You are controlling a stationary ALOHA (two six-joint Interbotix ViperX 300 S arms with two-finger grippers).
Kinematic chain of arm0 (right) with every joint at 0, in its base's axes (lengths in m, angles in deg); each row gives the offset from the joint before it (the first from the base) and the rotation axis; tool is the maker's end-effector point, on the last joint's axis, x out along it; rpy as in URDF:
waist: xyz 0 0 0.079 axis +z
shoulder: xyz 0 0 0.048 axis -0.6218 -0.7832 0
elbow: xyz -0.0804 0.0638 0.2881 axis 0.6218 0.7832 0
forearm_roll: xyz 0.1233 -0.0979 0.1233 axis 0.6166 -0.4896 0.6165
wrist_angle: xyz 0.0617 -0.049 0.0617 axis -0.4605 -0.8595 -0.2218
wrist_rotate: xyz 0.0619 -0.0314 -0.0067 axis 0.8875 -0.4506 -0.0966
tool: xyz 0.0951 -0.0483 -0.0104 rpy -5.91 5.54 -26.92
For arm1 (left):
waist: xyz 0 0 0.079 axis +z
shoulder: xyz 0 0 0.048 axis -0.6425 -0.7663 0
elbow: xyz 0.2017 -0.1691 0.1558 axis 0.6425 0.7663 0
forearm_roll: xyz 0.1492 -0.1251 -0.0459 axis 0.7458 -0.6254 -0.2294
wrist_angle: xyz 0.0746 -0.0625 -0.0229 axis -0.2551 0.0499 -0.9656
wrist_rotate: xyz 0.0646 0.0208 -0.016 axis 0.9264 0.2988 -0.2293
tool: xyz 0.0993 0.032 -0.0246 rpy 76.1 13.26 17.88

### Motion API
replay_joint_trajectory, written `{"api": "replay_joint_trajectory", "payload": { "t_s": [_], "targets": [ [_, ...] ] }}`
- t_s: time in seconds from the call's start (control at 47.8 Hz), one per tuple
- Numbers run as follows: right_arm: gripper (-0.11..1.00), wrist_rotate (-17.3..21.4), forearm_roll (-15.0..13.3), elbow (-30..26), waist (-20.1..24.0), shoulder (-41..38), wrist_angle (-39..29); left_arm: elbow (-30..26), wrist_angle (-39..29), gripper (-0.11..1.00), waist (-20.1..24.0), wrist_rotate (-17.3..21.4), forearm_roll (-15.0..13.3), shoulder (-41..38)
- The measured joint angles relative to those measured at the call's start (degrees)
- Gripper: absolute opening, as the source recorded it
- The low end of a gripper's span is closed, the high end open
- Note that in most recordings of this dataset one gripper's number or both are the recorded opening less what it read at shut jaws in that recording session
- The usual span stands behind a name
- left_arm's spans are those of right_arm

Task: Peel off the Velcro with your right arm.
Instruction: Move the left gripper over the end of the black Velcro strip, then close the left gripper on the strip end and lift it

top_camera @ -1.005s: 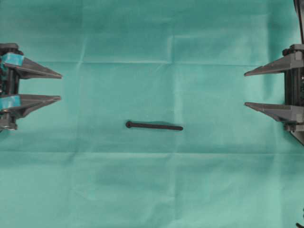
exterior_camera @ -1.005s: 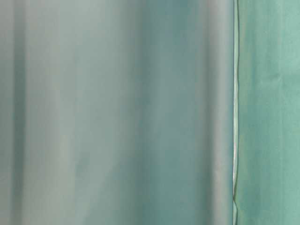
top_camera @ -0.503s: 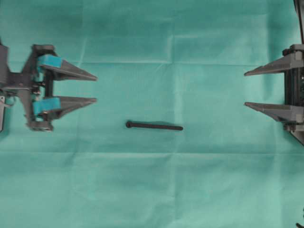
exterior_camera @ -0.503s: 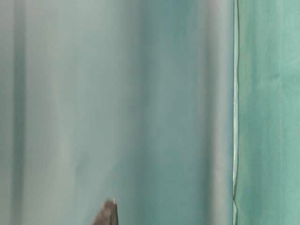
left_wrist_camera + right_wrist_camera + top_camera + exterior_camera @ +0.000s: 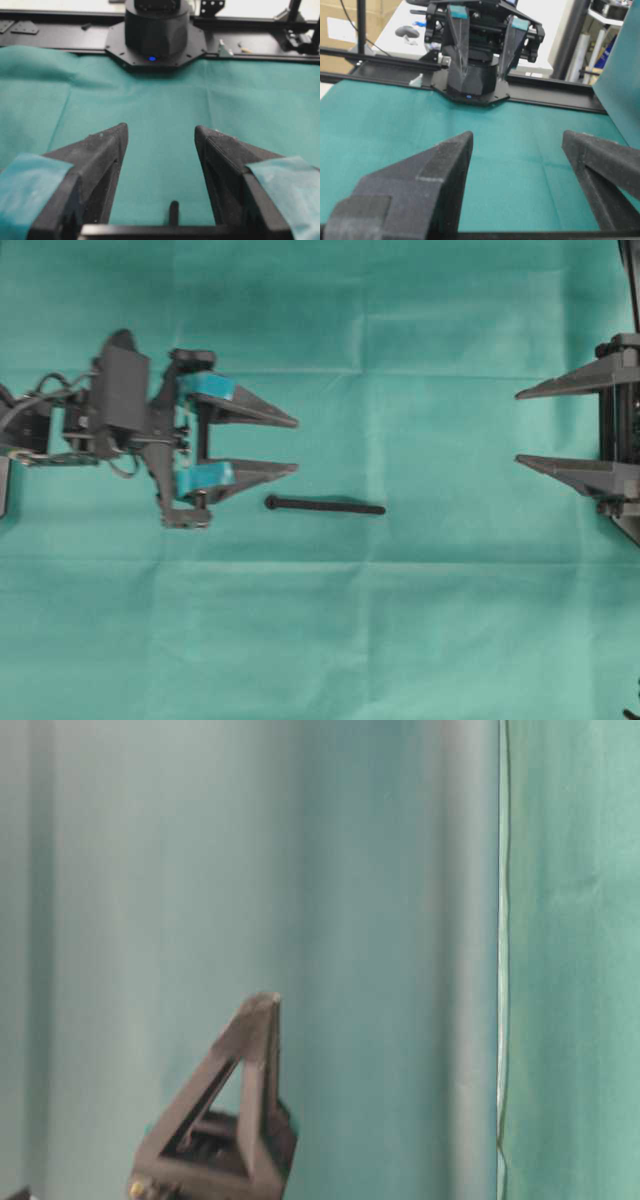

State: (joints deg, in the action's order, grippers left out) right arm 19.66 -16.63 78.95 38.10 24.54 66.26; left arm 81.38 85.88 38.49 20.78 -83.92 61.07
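The Velcro point(image 5: 325, 505), a thin black strap with a round knob at its left end, lies flat on the green cloth point(image 5: 420, 640) near the middle. My left gripper point(image 5: 297, 445), with teal-patched fingers, stands open just above and left of the knob, and the strap lies outside its jaws. In its wrist view the strap's end shows low between the left gripper's fingers, over the cloth. One lattice finger point(image 5: 262, 1070) of it rises into the table-level view. At the right edge, far from the strap, my right gripper point(image 5: 516, 428) hangs open and empty; the right wrist view shows this gripper point(image 5: 518, 135) over bare cloth.
The cloth has shallow creases and covers the whole work area. The right arm's round base point(image 5: 157, 30) sits on a black rail at the cloth's far end. The left arm's base point(image 5: 470, 85) stands opposite. A cloth seam point(image 5: 503, 960) runs vertically.
My left arm has travelled right, from the left edge to beside the Velcro's knob end, jaws still open. The right arm and the Velcro have not moved.
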Motion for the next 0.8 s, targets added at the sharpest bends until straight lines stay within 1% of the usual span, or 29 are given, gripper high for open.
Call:
{"api": "replay_joint_trajectory", "payload": {
  "t_s": [0.126, 0.23, 0.461, 0.565, 0.796],
  "targets": [
    [0.45, 0.0, 0.0, 0.0, 0.0, 0.0, 0.0, -1.8, -2.4, 0.57, 0.0, 0.0, 0.0, -1.7],
    [0.45, 0.0, 0.0, 0.0, 0.0, 0.1, -0.1, -3.3, -6.9, 0.57, 0.0, 0.0, 0.0, -1.8],
    [0.45, -0.1, 0.0, 0.1, 0.0, 0.1, -0.1, -8.4, -23.7, 0.57, -0.9, -0.1, 0.1, -2.8],
    [0.45, 0.0, 0.0, 0.1, 0.0, 0.1, 0.0, -11.1, -30.1, 0.57, -1.6, -0.1, 0.0, -3.9],
    [0.45, 0.0, 0.0, 0.1, 0.0, 0.1, 0.0, -16.2, -40.3, 0.57, -1.8, -0.1, 0.0, -7.8]
  ]
}}
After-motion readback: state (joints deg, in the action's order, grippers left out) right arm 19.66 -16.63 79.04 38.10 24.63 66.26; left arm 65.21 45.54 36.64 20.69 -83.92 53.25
